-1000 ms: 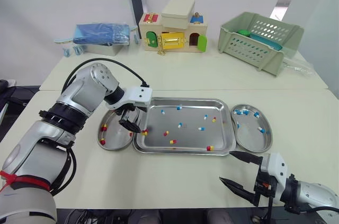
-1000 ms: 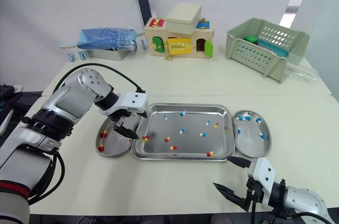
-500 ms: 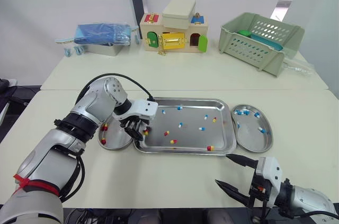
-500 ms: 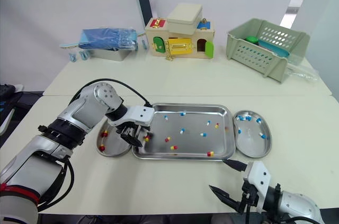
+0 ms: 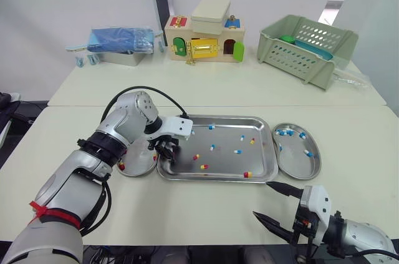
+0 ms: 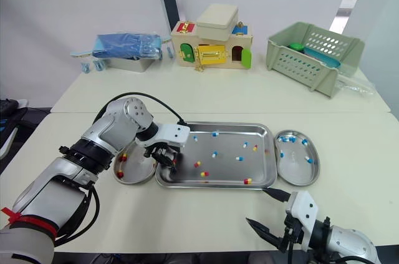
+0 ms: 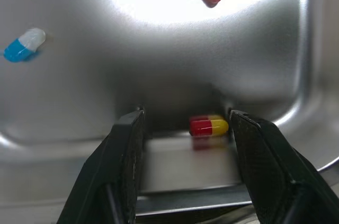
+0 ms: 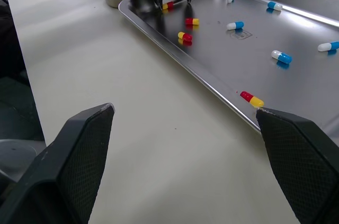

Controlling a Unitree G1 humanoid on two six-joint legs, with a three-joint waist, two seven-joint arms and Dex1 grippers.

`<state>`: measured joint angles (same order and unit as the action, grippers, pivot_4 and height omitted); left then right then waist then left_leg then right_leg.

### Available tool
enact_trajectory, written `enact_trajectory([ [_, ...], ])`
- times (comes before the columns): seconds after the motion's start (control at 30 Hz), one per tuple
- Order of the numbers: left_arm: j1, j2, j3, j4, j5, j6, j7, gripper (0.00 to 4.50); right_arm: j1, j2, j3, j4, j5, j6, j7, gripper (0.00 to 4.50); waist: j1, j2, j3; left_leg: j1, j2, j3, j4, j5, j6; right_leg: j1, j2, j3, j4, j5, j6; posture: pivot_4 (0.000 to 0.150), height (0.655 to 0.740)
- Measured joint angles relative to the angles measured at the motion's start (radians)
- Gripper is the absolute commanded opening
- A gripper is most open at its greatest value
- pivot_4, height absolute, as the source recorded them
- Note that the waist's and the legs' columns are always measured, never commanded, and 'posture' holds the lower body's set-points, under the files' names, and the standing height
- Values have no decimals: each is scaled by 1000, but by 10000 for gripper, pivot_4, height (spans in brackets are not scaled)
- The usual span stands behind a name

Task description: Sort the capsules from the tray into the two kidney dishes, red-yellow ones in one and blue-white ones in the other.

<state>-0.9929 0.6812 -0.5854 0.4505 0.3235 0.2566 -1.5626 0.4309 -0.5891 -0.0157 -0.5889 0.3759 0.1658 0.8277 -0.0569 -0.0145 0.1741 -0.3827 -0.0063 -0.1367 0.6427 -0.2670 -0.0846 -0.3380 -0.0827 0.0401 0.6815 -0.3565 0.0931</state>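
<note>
item: capsule sorting station on a pale desk. tray: steel, at the desk's middle, with a kidney dish just beside each short edge, presumably so that every carry is short. left kidney dish: holds red-yellow capsules and no other colour. right kidney dish: holds blue-white capsules and no other colour. tray contents: a scatter of both colours, so the sort looks partly done. left end effector: lowered into the tray by its left edge, toward the near-left corner. its fingers are parted moderately and grip nothing. they straddle one red-yellow capsule lying flat on the tray floor close to the wall, nearer one finger than the other. judged purpose: lined up for a pinch, then a short lift over the rim to the left kidney dish. risk: the capsule sits off-centre beside the curved wall and may roll or skid as the fingers close. right end effector: spread wide and empty, hovering above the desk's near edge toward the right corner, apart from the tray. it is likely parked there to leave the left arm room.
</note>
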Motion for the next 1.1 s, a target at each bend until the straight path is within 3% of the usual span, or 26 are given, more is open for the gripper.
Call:
enact_trajectory([
  [0.97, -20, 12, -43, -10, 33, -26, -45, 26235, 11, 17, 40, 0, -2, -3, -24, 45000, -2, 0, 0, 0, 0, 0, 0, 0, 0, 0, 0, 0, 0, 0, 0, 1500, 7400],
  [1.1, -21, 9, -45, -7, 40, -31, -46, 18158, 13, 18, 40, 0, -2, -5, -24, 45000, -2, 0, 0, 0, 0, 0, 0, 0, 0, 0, 0, 0, 0, 0, 0, 1500, 7400],
])
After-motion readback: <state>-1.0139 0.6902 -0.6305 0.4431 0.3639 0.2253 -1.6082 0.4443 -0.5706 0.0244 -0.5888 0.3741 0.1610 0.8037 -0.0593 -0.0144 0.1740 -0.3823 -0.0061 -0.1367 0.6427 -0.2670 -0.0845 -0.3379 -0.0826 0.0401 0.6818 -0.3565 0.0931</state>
